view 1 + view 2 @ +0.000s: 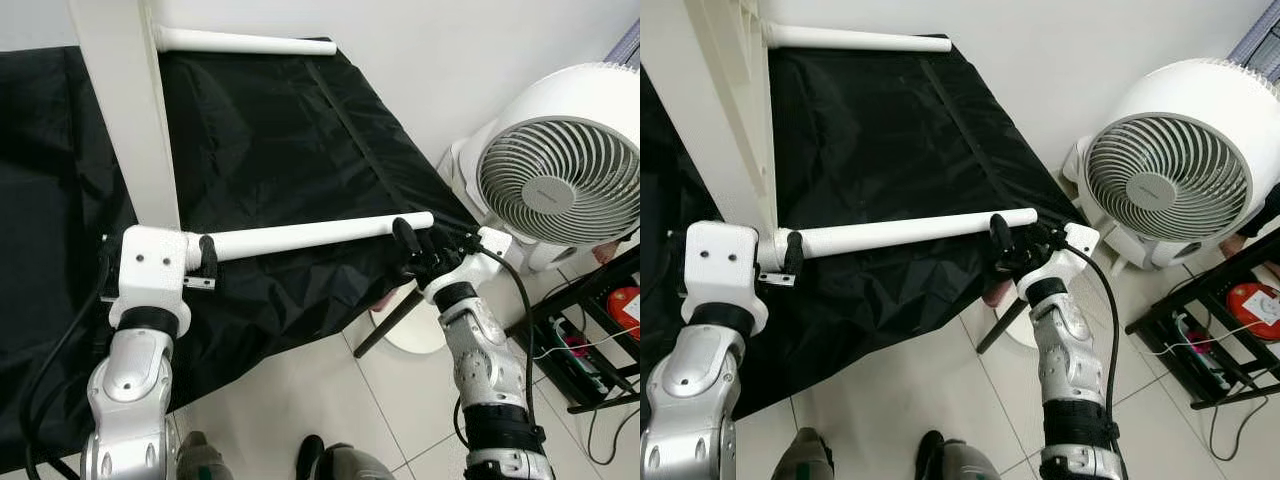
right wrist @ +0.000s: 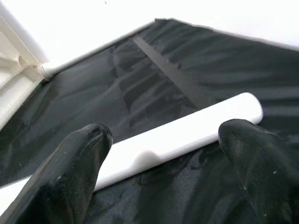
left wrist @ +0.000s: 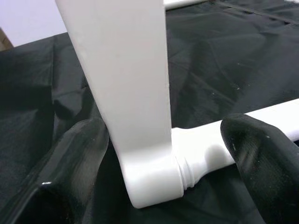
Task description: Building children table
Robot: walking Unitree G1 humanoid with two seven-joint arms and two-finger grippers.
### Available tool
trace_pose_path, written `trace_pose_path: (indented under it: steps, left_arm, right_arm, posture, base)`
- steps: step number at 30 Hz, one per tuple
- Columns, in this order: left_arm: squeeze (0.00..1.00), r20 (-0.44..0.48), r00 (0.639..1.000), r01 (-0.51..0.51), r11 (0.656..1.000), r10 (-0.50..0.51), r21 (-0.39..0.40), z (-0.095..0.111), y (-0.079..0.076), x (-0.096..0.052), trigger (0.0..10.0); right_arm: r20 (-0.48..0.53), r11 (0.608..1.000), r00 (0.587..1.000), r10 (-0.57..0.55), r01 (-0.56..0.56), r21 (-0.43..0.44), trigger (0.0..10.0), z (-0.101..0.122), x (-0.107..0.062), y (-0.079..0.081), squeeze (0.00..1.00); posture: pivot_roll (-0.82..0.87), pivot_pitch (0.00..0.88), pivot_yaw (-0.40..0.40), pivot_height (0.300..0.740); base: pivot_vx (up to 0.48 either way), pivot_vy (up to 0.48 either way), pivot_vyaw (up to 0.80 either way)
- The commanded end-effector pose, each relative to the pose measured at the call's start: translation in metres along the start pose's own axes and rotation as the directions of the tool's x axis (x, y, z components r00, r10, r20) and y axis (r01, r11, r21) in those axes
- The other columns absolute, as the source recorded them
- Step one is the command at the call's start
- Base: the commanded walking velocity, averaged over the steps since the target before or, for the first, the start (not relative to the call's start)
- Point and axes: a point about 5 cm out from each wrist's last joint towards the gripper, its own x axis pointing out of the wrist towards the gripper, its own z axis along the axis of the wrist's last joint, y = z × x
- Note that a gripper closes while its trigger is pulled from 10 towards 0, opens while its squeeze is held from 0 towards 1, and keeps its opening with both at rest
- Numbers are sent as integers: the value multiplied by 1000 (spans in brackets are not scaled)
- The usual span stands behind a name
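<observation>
Left tool (image 3: 163,154) straddles, fingers apart, the corner where the white leg (image 1: 310,235) screws into the table frame (image 1: 125,110); right tool (image 2: 163,154) brackets its free end, open. Cross-threading looms if it tilts above the black cloth (image 1: 270,130).

White wall (image 1: 430,60), tiled floor (image 1: 330,400) — round fan (image 1: 560,180)

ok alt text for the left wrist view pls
A round white table leg is screwed into the corner of an upright white tabletop panel, collar rings just showing at the joint. The left gripper has its two black fingers open either side of that joint, above crinkled black cloth.
</observation>
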Motion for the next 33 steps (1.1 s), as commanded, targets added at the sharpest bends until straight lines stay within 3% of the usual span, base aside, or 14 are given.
trace_pose_path:
  steps: [1, 9, 18, 28, 33]
  left_arm:
    - [0, 49, 997, 63, 998, -63, 3, 7, -5, -1, 10000]
    - [0, 86, 994, 62, 998, -64, 20, 10, -2, 0, 10000]
    - [0, 97, 993, 59, 998, -62, 36, 12, -1, -1, 10000]
    - [0, 122, 991, 57, 997, -64, 57, 15, 0, 1, 10000]
    - [0, 129, 990, 57, 996, -64, 61, 17, 0, 2, 10000]
  right_arm:
    - [-18, 998, 1000, -4, 5, 57, 10000, -2, 0, -6, 0]
    - [-73, 987, 997, -1, 12, 158, 10000, -4, 18, -7, 0]
    - [-108, 969, 994, -7, 33, 244, 10000, -11, 23, -5, 0]
    - [-123, 911, 991, -59, 104, 399, 10000, -16, 32, -10, 0]
    - [-118, 899, 990, -76, 119, 421, 10000, -14, 37, -11, 0]
  posture:
    - [215, 111, -118, 740]
    - [224, 119, -117, 740]
    - [235, 126, -123, 740]
    - [242, 126, -118, 740]
    - [244, 126, -118, 740]
  base:
    - [0, 0, 0]
    - [0, 0, 0]
    - [0, 0, 0]
    - [0, 0, 0]
    - [0, 0, 0]
